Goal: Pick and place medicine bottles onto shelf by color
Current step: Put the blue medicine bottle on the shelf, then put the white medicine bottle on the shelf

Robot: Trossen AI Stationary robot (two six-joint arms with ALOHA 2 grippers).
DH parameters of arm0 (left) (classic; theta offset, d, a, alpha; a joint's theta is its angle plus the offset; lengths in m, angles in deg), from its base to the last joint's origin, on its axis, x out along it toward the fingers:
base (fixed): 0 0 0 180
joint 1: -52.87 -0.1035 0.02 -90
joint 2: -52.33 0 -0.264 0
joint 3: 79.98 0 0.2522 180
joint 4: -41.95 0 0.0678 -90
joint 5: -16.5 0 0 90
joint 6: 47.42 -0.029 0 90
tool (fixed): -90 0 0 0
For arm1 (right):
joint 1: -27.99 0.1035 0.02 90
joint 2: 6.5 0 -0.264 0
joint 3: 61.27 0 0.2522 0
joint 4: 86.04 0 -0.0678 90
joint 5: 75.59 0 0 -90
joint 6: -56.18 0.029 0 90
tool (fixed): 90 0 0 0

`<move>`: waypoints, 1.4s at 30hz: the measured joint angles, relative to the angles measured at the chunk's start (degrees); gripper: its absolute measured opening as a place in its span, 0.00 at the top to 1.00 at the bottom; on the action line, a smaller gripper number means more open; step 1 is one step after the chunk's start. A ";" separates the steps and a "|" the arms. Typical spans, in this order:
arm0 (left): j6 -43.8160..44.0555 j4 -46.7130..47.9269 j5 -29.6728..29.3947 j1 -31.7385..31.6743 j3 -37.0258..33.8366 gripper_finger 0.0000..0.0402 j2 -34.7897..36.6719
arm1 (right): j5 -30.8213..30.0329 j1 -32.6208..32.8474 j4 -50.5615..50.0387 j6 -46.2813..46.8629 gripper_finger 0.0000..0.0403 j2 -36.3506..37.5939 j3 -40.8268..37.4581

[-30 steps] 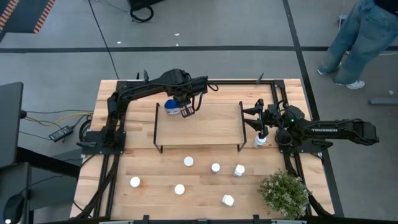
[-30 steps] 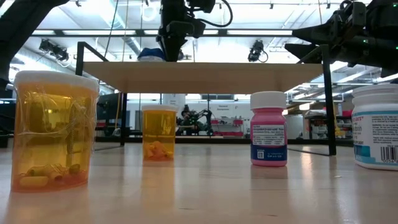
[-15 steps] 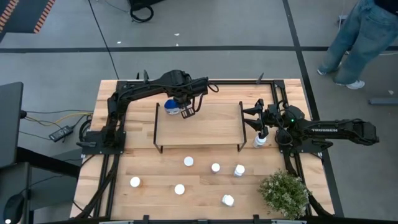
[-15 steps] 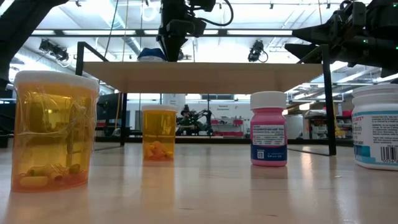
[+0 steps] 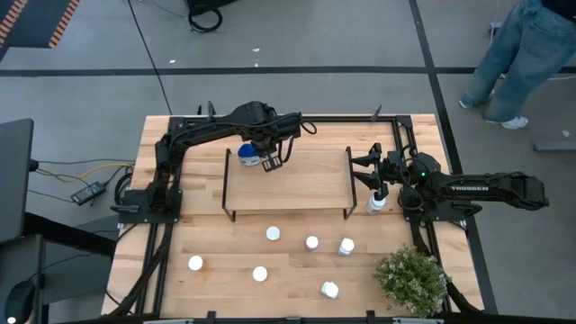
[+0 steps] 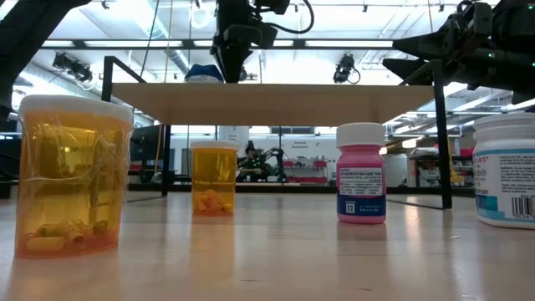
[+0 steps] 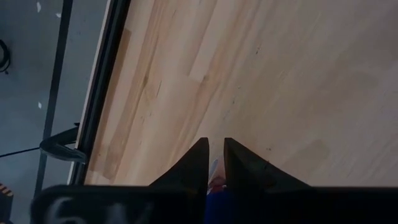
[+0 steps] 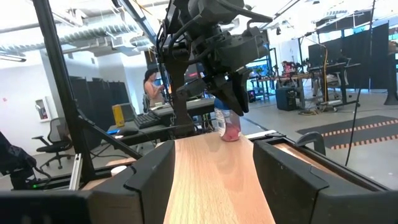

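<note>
The shelf point(image 5: 297, 184) stands at mid-table. A wide blue bottle point(image 5: 245, 155) stands upright on its far-left corner, also in the low view point(image 6: 203, 73) and the right wrist view point(image 8: 228, 126). My left gripper point(image 5: 267, 163) hangs right beside it with its fingers all but shut point(image 7: 215, 163); a sliver of white and blue shows in their gap. My right gripper point(image 5: 364, 175) hovers open at the shelf's right end, level with the board point(image 8: 211, 180). A white bottle point(image 5: 376, 204) stands on the table below it. Several white-capped bottles point(image 5: 312, 242) stand near the table's near edge. My left gripper comes at the blue bottle from above, slanting down on the bottle's right side point(image 8: 239, 102). Its own body hides the gap between finger and bottle, so I cannot tell whether it touches. The bottle rests on the shelf board.
A bushy green plant point(image 5: 412, 279) fills the near-right corner. In the low view, two orange bottles point(image 6: 75, 176) point(image 6: 213, 180), a pink one point(image 6: 362, 173) and a white one point(image 6: 506, 171) stand before the shelf. A person point(image 5: 522, 54) stands on the floor beyond the table's far right.
</note>
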 joint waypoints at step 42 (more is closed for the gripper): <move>-9.70 -63.41 15.38 6.41 -33.79 0.62 25.78 | 2.91 1.45 -0.95 2.45 0.44 -0.72 0.00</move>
